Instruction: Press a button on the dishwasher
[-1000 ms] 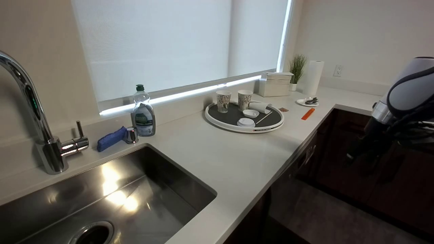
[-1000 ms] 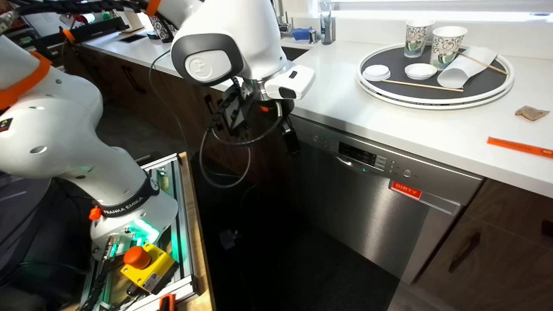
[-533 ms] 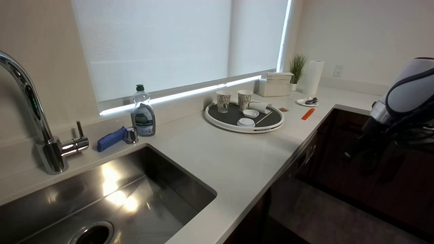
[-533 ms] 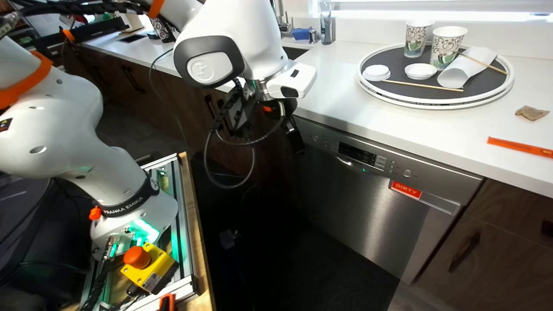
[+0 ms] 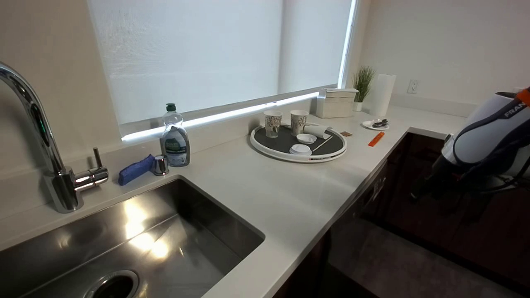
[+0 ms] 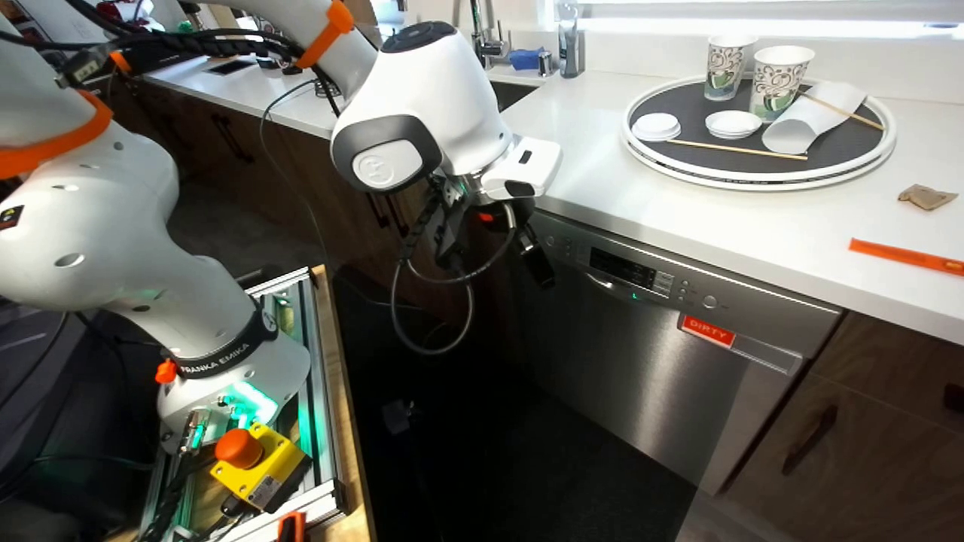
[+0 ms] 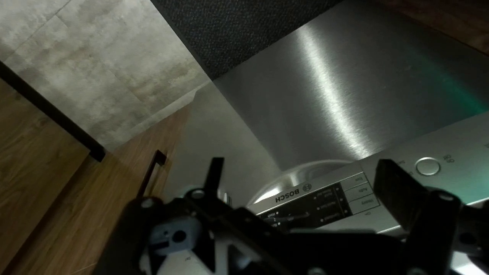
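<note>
The dishwasher is a flat steel-fronted appliance under the counter; its front looks dark in an exterior view. Its top panel, marked BOSCH, has a black display and a round button. The wrist view shows the dishwasher front upside down, with a round button and several flat rectangular buttons. My gripper is open and empty, its fingers spread before the panel. In both exterior views my gripper points downward by the panel's left end; contact cannot be told.
The white counter overhangs the dishwasher and holds a round tray with paper cups. A red DIRTY sign is on the dishwasher. Brown cabinets flank it. The sink lies along the counter.
The arm and gripper have moved right and slightly down in an exterior view, closer to the dishwasher panel. The arm's upper links have also swung. The dishwasher and counter objects look unchanged.
</note>
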You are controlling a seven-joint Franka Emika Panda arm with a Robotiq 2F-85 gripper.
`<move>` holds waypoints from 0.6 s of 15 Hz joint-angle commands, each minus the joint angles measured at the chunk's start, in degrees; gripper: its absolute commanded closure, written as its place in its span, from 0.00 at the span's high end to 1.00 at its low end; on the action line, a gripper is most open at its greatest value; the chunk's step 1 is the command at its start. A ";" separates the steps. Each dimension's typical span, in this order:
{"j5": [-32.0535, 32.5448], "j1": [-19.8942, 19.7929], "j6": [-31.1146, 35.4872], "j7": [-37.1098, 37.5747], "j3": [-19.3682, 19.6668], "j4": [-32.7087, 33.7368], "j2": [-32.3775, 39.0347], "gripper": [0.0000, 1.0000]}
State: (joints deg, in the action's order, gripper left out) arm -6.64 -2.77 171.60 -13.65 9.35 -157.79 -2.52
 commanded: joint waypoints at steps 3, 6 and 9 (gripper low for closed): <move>-14.16 4.12 3.25 -18.28 -1.67 0.94 3.36 1.00; -21.44 4.98 2.66 -28.08 -3.05 2.38 4.29 1.00; -21.10 4.64 2.21 -27.83 -3.13 1.73 2.96 1.00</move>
State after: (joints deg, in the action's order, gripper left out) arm -27.84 1.88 173.81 -41.61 6.20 -156.05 0.45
